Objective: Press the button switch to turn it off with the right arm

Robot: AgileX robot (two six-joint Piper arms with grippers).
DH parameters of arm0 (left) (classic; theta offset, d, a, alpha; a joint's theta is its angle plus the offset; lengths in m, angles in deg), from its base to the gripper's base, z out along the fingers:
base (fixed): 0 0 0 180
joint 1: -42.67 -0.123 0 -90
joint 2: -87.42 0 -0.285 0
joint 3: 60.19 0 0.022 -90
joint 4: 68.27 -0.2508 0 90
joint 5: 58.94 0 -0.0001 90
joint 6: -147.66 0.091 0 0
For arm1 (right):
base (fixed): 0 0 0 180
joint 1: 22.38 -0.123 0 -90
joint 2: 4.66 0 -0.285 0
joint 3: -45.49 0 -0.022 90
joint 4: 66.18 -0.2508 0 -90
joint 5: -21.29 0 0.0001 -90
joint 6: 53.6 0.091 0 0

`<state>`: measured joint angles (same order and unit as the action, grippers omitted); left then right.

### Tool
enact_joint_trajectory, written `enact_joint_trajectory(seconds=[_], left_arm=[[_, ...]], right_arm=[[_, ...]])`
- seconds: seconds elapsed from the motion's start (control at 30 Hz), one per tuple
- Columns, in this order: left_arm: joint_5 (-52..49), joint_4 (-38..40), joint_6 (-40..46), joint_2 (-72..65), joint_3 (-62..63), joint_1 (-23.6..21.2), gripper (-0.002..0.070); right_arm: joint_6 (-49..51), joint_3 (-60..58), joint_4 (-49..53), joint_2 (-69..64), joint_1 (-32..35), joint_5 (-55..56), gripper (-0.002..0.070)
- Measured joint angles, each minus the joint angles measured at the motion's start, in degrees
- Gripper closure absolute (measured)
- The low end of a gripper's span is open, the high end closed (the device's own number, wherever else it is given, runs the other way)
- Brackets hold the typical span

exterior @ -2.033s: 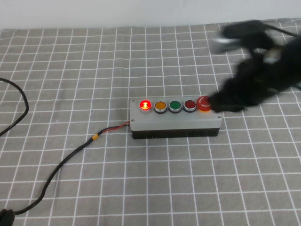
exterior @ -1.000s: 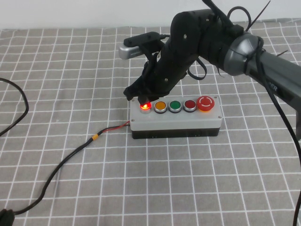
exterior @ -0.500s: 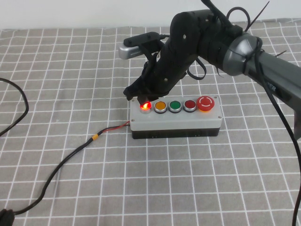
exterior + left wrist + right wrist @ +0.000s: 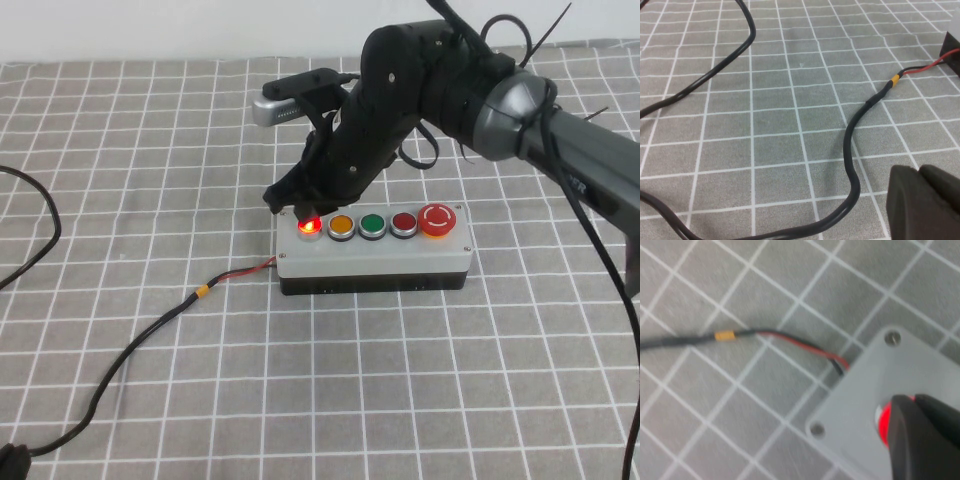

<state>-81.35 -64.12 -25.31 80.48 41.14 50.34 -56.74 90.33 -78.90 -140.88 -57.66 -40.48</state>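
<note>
The grey button switch box [image 4: 372, 255] on a black base lies mid-table with its red lamp [image 4: 309, 224] glowing, then yellow, green, dark-red buttons and the red mushroom button [image 4: 437, 219]. The black right arm [image 4: 400, 90] reaches over it from the right. My right gripper [image 4: 297, 207] is shut, its tips resting on the lit red lamp; in the right wrist view the shut fingers [image 4: 920, 435] cover the glowing lamp [image 4: 883, 422] on the box's corner [image 4: 867, 385]. My left gripper [image 4: 920, 200] is shut, low over the cloth beside the black cable [image 4: 852, 150].
A grey checked cloth [image 4: 150, 150] covers the table. The black cable [image 4: 130, 350] with a red lead and yellow band [image 4: 202, 292] runs from the box's left end toward the front left. Another cable loop [image 4: 40, 225] lies at the left edge.
The right arm swept from the box's right end to its left end and settled on the lit red lamp. It held still there and is just now starting to move again; the lamp stays lit.
</note>
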Motion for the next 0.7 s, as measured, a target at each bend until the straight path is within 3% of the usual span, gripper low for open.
enact_joint_trajectory(seconds=[0.4, 0.7], left_arm=[[0.0, 0.0, 0.0, 0.0, 0.0, 0.0, 0.0678], [0.0, 0.0, 0.0, 0.0, 0.0, 0.0, 0.0678]], right_arm=[[-1.59, -6.65, 2.22, 18.39, 0.0, -7.59, 0.0694], [-2.11, -24.83, 2.77, 41.04, 0.0, -6.69, 0.0694]])
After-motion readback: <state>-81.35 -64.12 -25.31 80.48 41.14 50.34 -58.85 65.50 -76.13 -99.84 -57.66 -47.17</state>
